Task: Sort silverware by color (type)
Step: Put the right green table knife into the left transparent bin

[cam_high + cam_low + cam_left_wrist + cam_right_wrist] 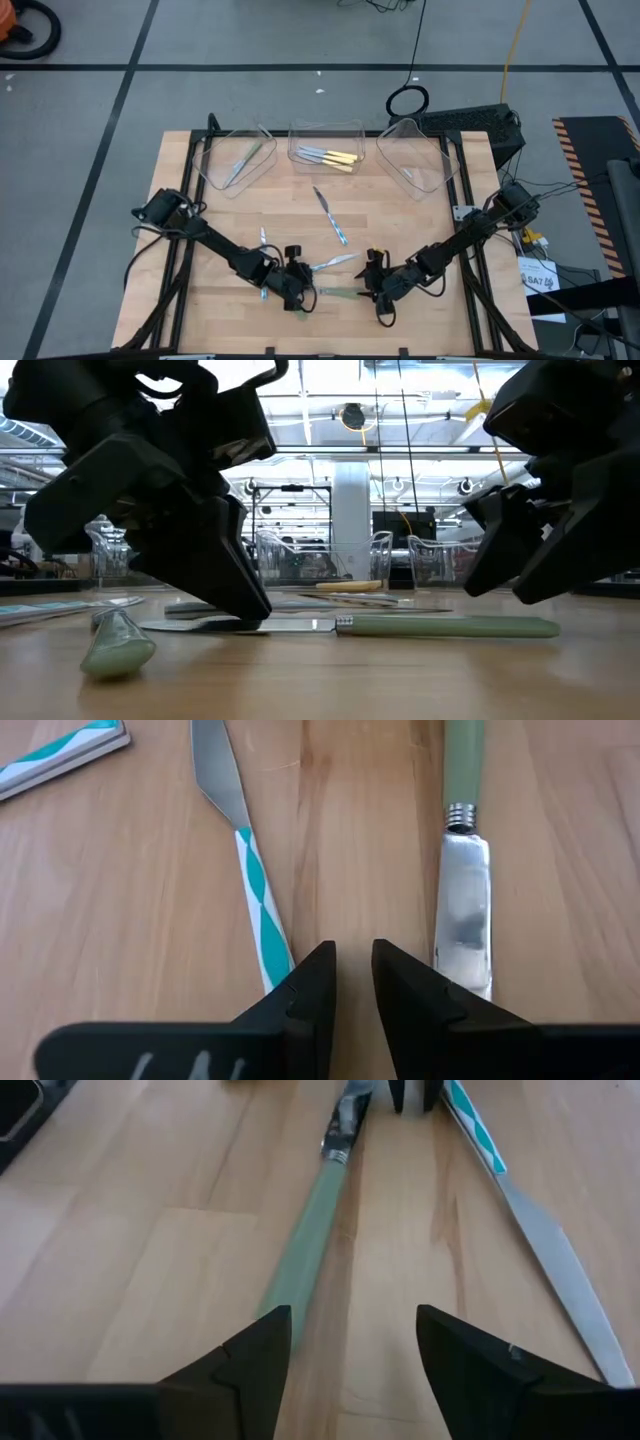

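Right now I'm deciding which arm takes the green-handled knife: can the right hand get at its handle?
Probably yes. The right hand is open, low over the table, with the green-handled knife lying just ahead and nothing on the handle.

My two matte black jointed arms carry loose black cables and end in wedge-shaped black plastic fingers (250, 1370).

Three trays (325, 128) line the table's (400, 230) far edge — loose silverware (330, 216) lies nearer, between both grippers.
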Action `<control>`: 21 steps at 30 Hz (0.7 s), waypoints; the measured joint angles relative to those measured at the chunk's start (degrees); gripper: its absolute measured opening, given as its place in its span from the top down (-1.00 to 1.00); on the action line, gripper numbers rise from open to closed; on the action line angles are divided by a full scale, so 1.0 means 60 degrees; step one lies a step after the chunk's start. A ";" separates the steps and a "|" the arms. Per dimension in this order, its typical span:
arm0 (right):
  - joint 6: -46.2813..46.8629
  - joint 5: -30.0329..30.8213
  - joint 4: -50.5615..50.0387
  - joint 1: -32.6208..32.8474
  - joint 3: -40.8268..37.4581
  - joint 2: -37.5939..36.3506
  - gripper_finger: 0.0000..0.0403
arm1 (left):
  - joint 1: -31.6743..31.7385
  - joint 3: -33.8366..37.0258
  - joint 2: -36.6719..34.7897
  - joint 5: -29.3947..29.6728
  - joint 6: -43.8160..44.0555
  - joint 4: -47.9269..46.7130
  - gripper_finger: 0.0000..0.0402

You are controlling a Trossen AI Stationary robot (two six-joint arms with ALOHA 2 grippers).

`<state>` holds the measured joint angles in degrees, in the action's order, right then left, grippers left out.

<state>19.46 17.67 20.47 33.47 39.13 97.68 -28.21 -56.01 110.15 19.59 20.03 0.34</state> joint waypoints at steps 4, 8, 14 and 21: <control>0.0118 -0.0048 0.0309 0.0004 0.0000 -0.0001 -0.03 | 0.0074 0.0000 0.0017 -0.0016 0.0126 -0.0038 0.61; 0.0135 -0.0251 0.0450 0.0004 0.0000 -0.0001 -0.03 | 0.0056 -0.0099 -0.0040 -0.0024 -0.0011 -0.0193 0.61; 0.0117 -0.0251 0.0513 0.0058 0.0000 0.0002 -0.03 | -0.0159 -0.1028 -0.0363 -0.0027 -0.0229 -0.1854 0.61; 0.0129 -0.0280 0.0581 0.0262 0.0000 0.0002 -0.03 | -0.0472 -0.1271 -0.0350 -0.0029 0.0184 -0.2897 0.61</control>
<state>20.24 15.99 23.96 35.05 39.13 97.69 -31.04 -63.64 108.05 19.42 21.14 -17.04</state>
